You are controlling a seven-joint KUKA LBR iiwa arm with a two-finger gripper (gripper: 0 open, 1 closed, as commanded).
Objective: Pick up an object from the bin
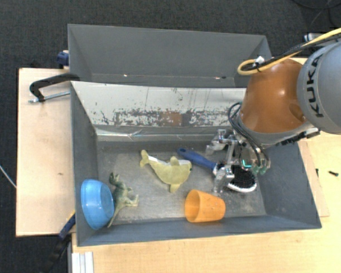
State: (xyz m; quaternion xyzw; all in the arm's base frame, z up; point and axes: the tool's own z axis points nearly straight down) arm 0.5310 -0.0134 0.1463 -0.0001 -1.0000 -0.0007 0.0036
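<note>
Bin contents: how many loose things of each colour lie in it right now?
Blue: 2 (round plastic bowl, long-handled tool)
Green: 1 (toy dinosaur)
Pale yellow: 1 (toy whale)
Orange: 1 (plastic cup on its side)
Black: 1 (round white-rimmed thing by the gripper)
Total: 6

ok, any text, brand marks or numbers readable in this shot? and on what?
"KUKA": on the grey arm, upper right, with the letters running sideways.
Nothing else reads. The bin, the blue bowl, the orange cup and the toys between them carry no lettering that I can make out.
</note>
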